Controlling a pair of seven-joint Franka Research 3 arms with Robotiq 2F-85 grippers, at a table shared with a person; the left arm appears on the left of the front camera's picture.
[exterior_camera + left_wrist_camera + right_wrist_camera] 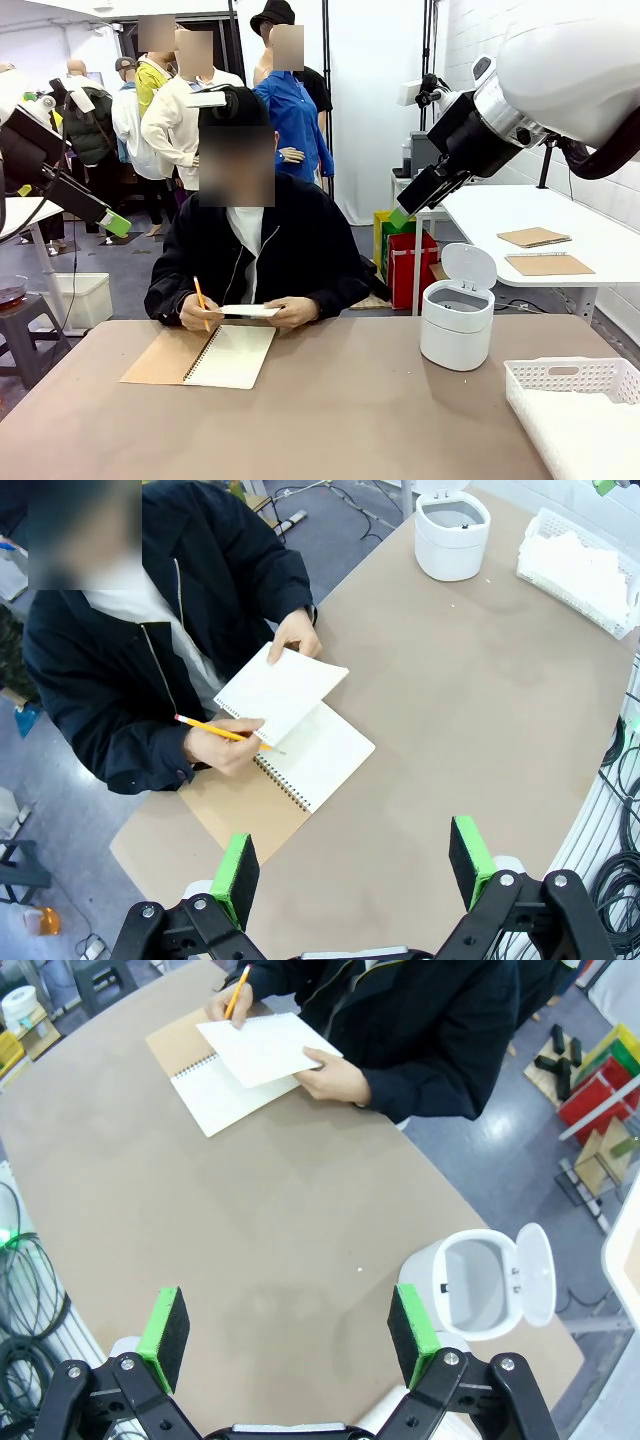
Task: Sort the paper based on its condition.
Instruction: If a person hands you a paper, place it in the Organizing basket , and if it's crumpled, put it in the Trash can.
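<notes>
A person at the far side of the table holds a white sheet of paper [248, 311] [280, 690] [265, 1048] in one hand, lifted just above an open spiral notebook [215, 355] [315, 765] [215, 1100]. The other hand holds a yellow pencil [201, 299]. My left gripper [117, 224] [353, 870] hangs high at the left, open and empty, well above the table's near side. My right gripper [399, 216] [290, 1335] hangs high at the right, also open and empty, above the table next to the bin.
A small white bin [457, 325] [452, 535] [480, 1285] with its lid flipped up stands at the right of the table. A white plastic basket [575, 375] [580, 565] with something white in it sits at the near right corner. Cables hang off the table's near edge [20, 1300].
</notes>
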